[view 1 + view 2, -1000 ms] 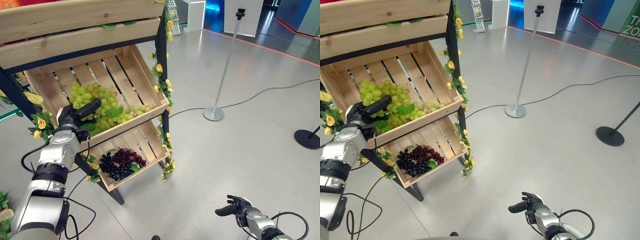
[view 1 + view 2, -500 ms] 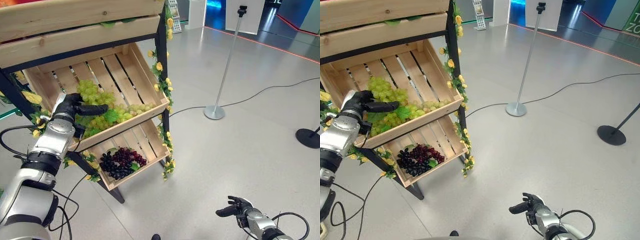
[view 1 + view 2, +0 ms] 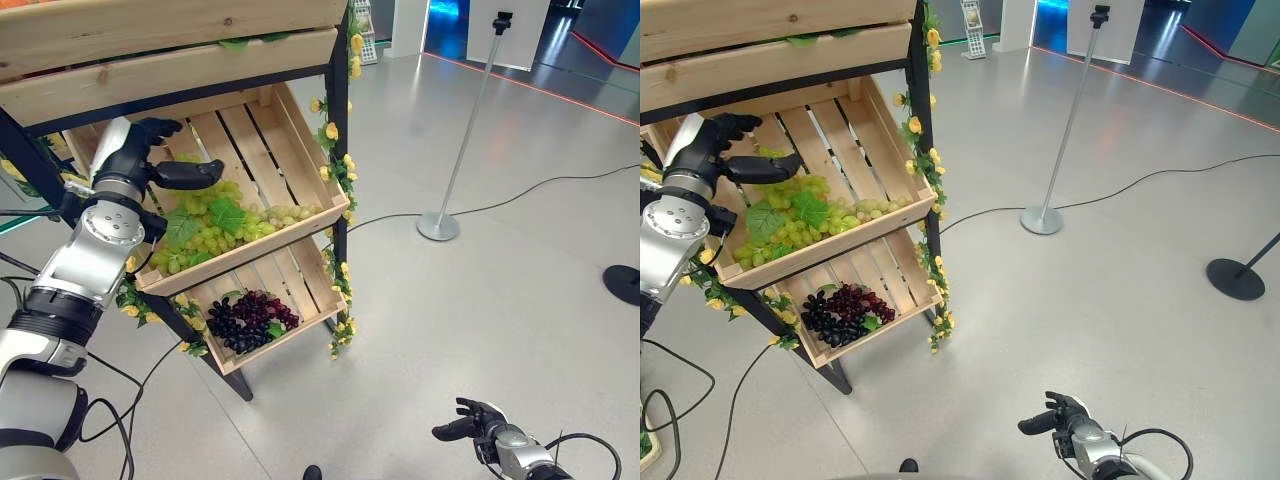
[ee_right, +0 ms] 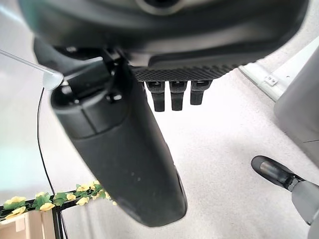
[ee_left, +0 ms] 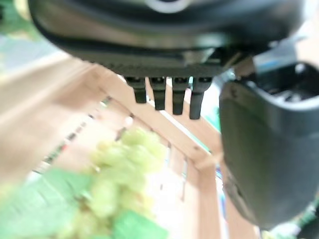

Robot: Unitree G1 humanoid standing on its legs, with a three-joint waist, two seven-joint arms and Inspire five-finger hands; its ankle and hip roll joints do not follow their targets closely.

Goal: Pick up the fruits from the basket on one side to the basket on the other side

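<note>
- While the right hand (image 3: 468, 428) hung low over the grey floor (image 3: 480, 300), well apart from the stand, with fingers loosely curled round nothing, the left hand (image 3: 150, 160) was up inside the middle crate (image 3: 285, 140) of the wooden stand.
- The left hand's fingers were stretched out and its thumb pointed across the crate; it held nothing (its wrist view showed the fingers straight, with green grapes beyond them).
- The green grapes (image 3: 210, 222) lay heaped with their leaves against the front rail of the middle crate, towards its left corner, just below the left hand; whether the fingers touched them could not be told.
- The dark grapes (image 3: 245, 320) lay in the lower crate (image 3: 300, 290), near its front left corner.
- Compared with a second earlier, the left hand had risen from the crate's front left corner to the back left, above the green bunch, and the thumb had swung out over the grapes.
- The whole scene had shifted a little between frames (the camera moved); the grapes lay in the same crates as before.
- Yellow flowers (image 3: 335, 170) ran down the stand's right post.
</note>
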